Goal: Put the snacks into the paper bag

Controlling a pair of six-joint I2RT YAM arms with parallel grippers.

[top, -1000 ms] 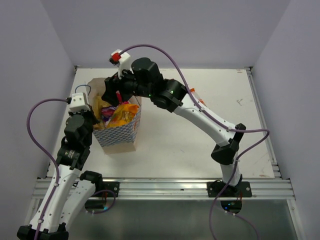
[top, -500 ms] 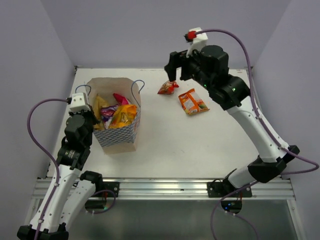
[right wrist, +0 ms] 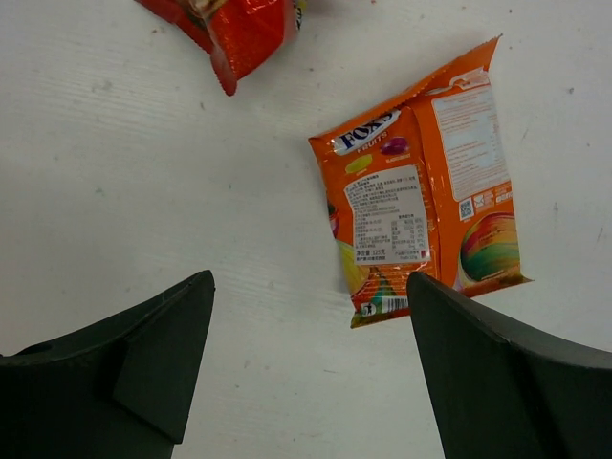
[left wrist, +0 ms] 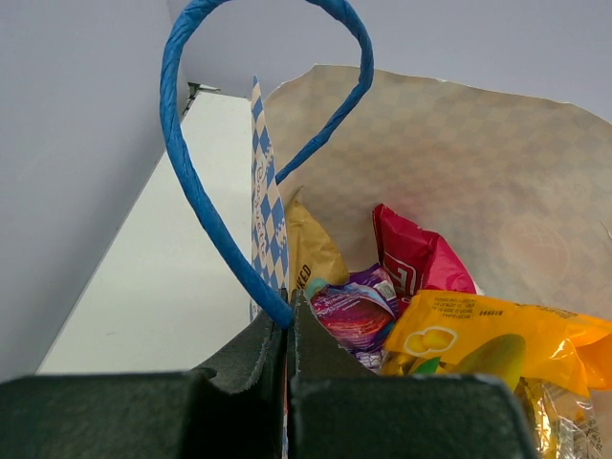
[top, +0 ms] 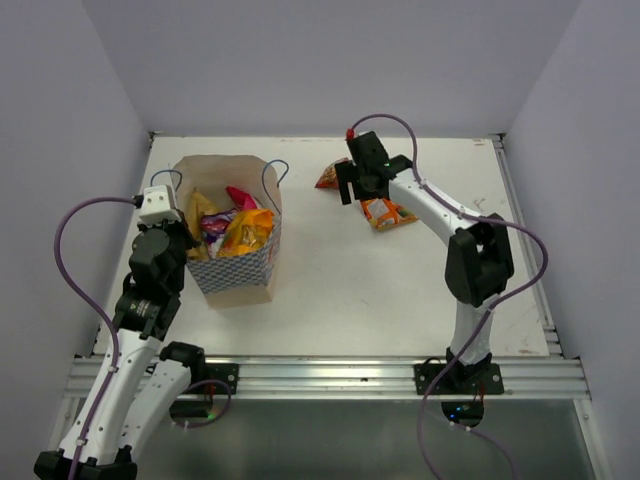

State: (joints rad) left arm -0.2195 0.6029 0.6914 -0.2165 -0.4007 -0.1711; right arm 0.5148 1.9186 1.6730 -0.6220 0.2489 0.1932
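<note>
The top edge of the right wrist view cuts off the red packet (right wrist: 239, 29), and from above the arm hides part of the orange packet (right wrist: 421, 210). That packet lies flat on the table (right wrist: 143, 172), just beyond the right gripper (right wrist: 311, 382), whose fingers are spread wide and empty. The left gripper (left wrist: 287, 382) pinches the paper bag (left wrist: 459, 163) at its rim, beside a blue handle (left wrist: 206, 191).

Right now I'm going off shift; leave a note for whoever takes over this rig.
Left claw: shut on the rim of the checkered tan paper bag.
Right claw: open, empty, above the flat orange foil packet.
Done: tan foil bag, magenta foil bag, purple foil packet, yellow-orange pouch sit inside it.
Left: orange packet and small red foil packet, both lying on the white table.
</note>
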